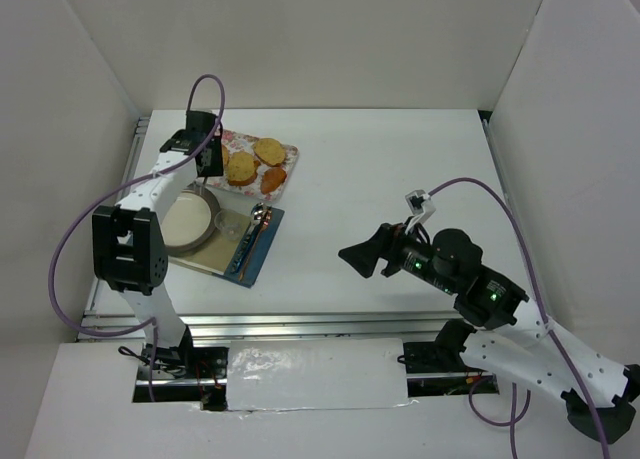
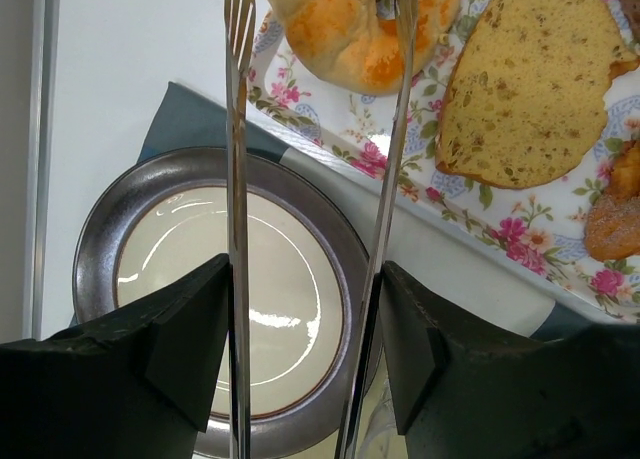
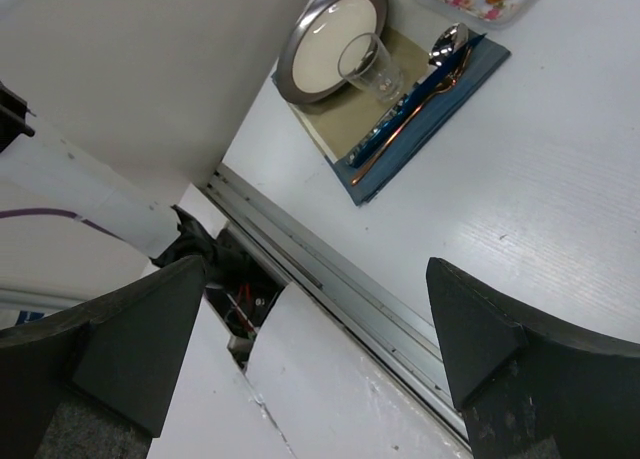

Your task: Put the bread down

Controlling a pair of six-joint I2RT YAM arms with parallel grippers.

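Your left gripper clamps metal tongs, blades reaching the golden bagel-like bread at the edge of the floral tray. Right gripper gapes above white table, well apart.

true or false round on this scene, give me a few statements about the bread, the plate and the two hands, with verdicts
1. The bread lies on the floral tray. True.
2. The bread sits on the plate. False: the plate is empty and the bread is not on it.
3. The left hand holds metal tongs. True.
4. The right hand grips the glass. False: it is open and holds nothing, and the glass stands beside the plate, far from it.
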